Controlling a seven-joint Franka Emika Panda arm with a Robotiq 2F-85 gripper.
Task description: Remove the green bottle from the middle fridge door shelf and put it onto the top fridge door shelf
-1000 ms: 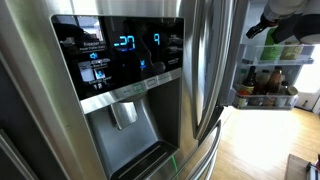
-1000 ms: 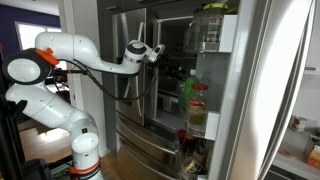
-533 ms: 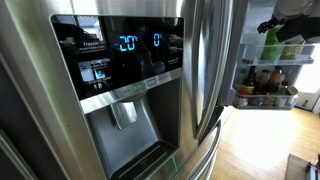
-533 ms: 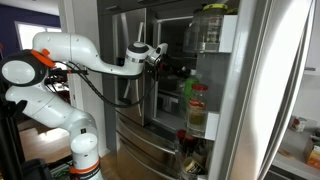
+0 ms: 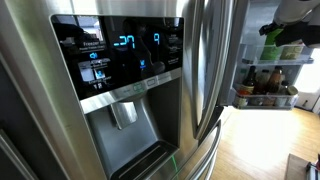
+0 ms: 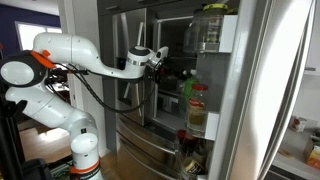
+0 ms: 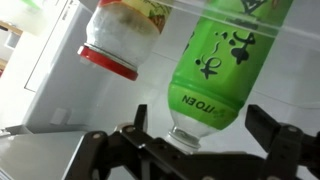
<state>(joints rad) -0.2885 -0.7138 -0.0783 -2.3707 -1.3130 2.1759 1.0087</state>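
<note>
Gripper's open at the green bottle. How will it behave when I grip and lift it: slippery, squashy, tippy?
The green bottle looks like plastic with a glossy wrap, so probably slick and somewhat squashy under the gripper. It is tall and narrow, so a nudge may tip it toward the red-capped container beside it. Fill level is not visible.

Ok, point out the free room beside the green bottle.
In the wrist view, a bare gap lies between the green bottle and the red-capped container, with more beyond that container. The open gripper straddles the bottle's neck, so it is crowded there.
</note>
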